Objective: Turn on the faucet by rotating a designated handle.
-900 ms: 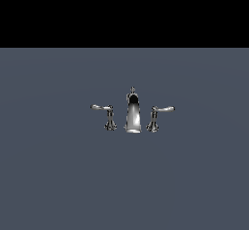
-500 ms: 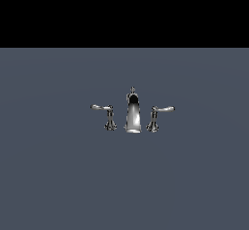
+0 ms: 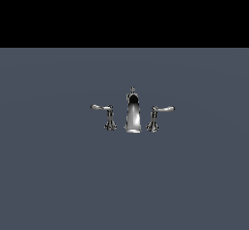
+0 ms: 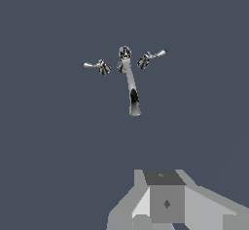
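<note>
The chrome faucet (image 3: pixel 133 114) stands on the flat grey surface, its tall spout in the middle with a small knob on top. The handle (image 3: pixel 162 110) is the lever at the exterior view's right, its thin arm pointing right, away from the spout. The mirror-image lever (image 3: pixel 103 109) points left. In the wrist view the faucet (image 4: pixel 130 83) is seen from above, with the handle (image 4: pixel 152 56) beside it. Only a grey blocky part of my gripper (image 4: pixel 165 202) shows there, well apart from the faucet. Its fingers cannot be made out. The gripper is out of the exterior view.
The grey surface (image 3: pixel 58 175) stretches all around the faucet. A black band fills the upper part of the exterior view.
</note>
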You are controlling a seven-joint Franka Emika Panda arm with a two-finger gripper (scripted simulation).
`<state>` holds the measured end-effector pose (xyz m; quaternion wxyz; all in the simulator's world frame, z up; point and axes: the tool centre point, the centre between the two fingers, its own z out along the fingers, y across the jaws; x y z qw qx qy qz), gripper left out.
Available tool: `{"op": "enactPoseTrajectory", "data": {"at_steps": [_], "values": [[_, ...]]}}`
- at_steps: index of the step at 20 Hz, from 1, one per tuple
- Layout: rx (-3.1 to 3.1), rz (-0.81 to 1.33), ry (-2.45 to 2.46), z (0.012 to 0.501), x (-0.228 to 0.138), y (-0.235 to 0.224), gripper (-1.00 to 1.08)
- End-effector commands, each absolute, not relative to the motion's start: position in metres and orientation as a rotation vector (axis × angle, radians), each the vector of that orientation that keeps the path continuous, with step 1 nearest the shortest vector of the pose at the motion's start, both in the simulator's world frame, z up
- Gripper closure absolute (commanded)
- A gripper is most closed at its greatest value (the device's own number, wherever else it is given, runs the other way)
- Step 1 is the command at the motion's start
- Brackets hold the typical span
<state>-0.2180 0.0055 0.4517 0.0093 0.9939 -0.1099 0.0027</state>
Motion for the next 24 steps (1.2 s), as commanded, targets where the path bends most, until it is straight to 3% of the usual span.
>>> {"op": "enactPoseTrajectory", "data": {"at_steps": [1, 24], "values": [[3.095, 0.008, -0.429, 0.437, -0.206, 0.007, 1.08], [2.828, 0.003, -1.354, 0.273, -0.073, -0.025, 1.08]]}}
